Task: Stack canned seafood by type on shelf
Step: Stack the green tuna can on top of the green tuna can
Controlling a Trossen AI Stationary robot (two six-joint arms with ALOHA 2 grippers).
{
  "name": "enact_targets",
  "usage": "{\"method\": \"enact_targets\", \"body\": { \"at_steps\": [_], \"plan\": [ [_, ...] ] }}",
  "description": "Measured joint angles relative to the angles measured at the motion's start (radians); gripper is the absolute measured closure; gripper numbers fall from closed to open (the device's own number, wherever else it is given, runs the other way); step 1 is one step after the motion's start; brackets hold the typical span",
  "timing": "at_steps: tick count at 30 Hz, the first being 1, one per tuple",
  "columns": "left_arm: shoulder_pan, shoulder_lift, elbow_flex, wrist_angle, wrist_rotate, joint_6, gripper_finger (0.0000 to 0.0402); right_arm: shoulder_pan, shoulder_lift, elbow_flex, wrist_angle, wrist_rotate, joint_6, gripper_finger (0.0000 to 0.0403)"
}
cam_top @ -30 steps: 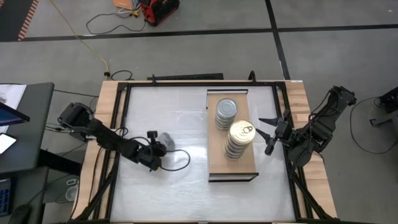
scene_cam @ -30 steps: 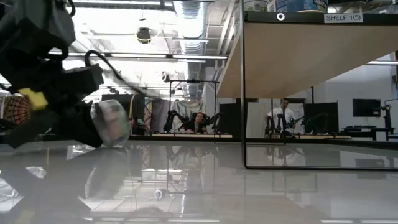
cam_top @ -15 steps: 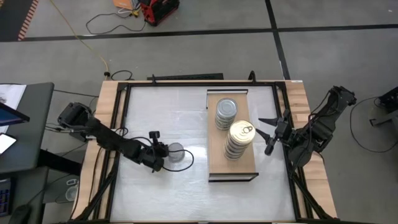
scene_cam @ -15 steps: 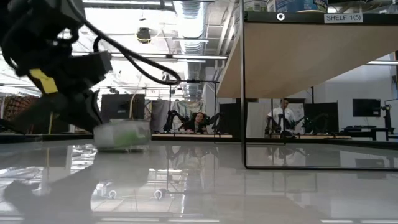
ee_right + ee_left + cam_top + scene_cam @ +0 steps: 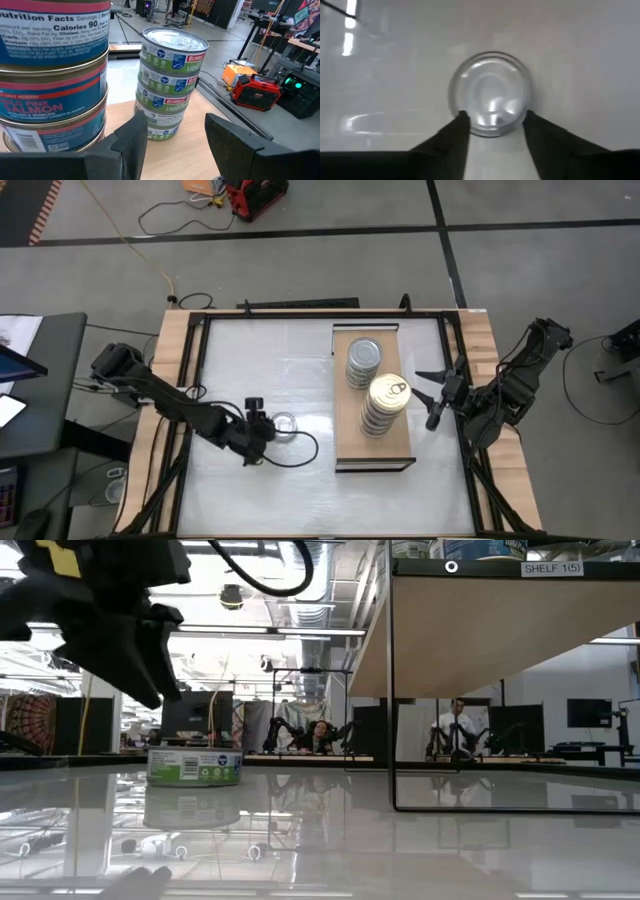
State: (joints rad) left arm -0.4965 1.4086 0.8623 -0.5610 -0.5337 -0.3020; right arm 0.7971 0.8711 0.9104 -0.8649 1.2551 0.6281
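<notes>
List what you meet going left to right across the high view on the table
left tool → loose tin → silver-lid stack → gold-lid stack → right tool

Tabletop [image 5: 300, 480]: shelf [image 5: 348, 442], 1 tin [image 5: 284, 425]; shelf: 2 stacks [image 5: 384, 402].

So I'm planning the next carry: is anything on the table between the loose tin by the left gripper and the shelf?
Nothing visible. The loose tin stands upright on bare tabletop, with the left gripper right at it, fingers apart. The stretch across to the shelf is open; the green-label stack and salmon stack stand on the shelf itself.
</notes>
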Motion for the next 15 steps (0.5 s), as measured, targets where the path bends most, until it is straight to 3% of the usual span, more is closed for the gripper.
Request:
{"method": "enact_targets", "body": {
  "at_steps": [3,6,15],
  "plan": [
    [-0.018,0.000,-0.001,0.002,0.047,0.008,0.0186,0.000,0.000,0.000,0.012,-0.001,0.000,0.0177],
    [-0.045,0.021,-0.012,0.020,0.037,0.029,0.0170,0.000,0.000,0.000,0.017,-0.001,0.000,0.0177],
    [-0.116,0.216,-0.023,0.114,-0.165,0.239,0.0200,0.001,0.000,0.000,0.022,-0.002,-0.008,0.0177]
  ]
}}
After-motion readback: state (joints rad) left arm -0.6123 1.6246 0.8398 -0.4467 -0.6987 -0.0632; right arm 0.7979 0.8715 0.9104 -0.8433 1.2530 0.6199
